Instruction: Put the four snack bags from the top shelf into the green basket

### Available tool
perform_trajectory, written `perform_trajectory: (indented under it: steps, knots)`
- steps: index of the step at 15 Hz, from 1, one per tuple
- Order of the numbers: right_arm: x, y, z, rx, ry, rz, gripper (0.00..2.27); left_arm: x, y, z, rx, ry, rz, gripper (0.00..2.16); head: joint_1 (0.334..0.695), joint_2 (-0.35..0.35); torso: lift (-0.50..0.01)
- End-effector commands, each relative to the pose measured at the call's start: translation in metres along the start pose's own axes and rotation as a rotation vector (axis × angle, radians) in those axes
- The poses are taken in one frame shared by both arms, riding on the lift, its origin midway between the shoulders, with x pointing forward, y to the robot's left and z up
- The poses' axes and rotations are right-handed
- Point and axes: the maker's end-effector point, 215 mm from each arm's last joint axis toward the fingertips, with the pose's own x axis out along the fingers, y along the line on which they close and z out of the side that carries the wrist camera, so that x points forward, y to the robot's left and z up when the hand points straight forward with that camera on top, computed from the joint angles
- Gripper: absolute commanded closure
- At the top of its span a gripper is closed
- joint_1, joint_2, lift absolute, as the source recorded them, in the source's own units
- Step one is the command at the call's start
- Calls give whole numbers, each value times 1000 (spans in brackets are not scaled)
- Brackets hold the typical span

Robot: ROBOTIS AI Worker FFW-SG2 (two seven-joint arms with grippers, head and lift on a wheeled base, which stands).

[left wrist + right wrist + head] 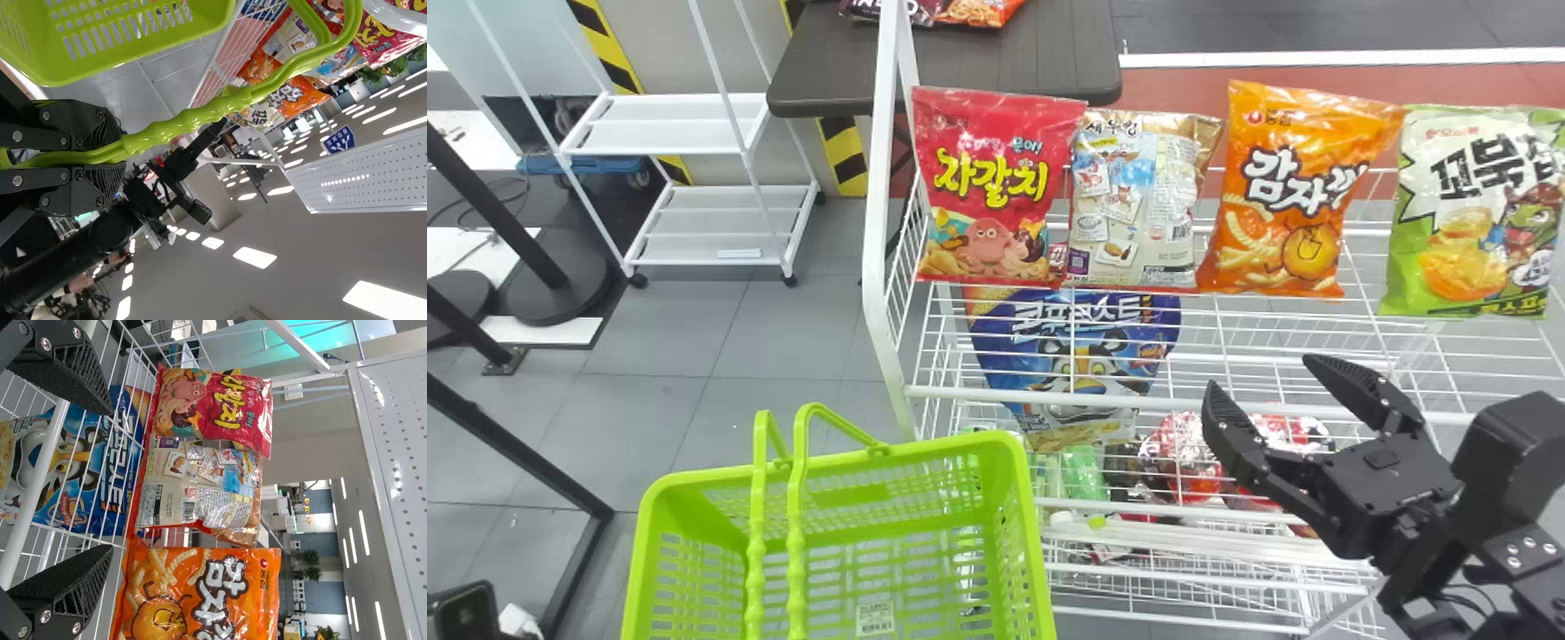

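- Head view: The four snack bags are displayed upright in a row on the top shelf of the white wire rack (pixel 885 213): from left to right, the red bag (pixel 996 191), the pale bag (pixel 1134 209), the orange bag (pixel 1294 200) and the green bag (pixel 1476 218).
- Head view: The right gripper (pixel 1256 372) is held in front of the rack, below the orange bag and apart from it, with its two fingers spread and nothing grasped.
- Head view: The green basket (pixel 1009 440) is placed to the left, in front of the rack; the blue bag (pixel 1085 347) is seen below the top shelf.
- Left wrist view: The basket's handle (pixel 193 119) is clamped between the fingers of the left gripper (pixel 120 156). The right arm (pixel 110 230) is seen farther off.
- Right wrist view: The spread fingers (pixel 70 587) are seen again, near the rack's wires. The red, pale and orange bags are lined up beyond them, and the blue bag is seen through the wires.
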Motion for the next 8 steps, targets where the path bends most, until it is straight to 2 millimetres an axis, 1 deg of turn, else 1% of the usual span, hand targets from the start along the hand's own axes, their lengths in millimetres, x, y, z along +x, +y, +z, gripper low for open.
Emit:
perform_trajectory:
  steps: [1, 8]
  knots:
    - [1, 0, 1, 1, -3, -2, 90, 2, -1, 0, -3, 1, -15, 2148, 695, 77, 0]
    - [3, -1, -2, 3, 1, -2, 90, 0, 6, 1, -19, 4, -14, 2148, 695, 76, 0]
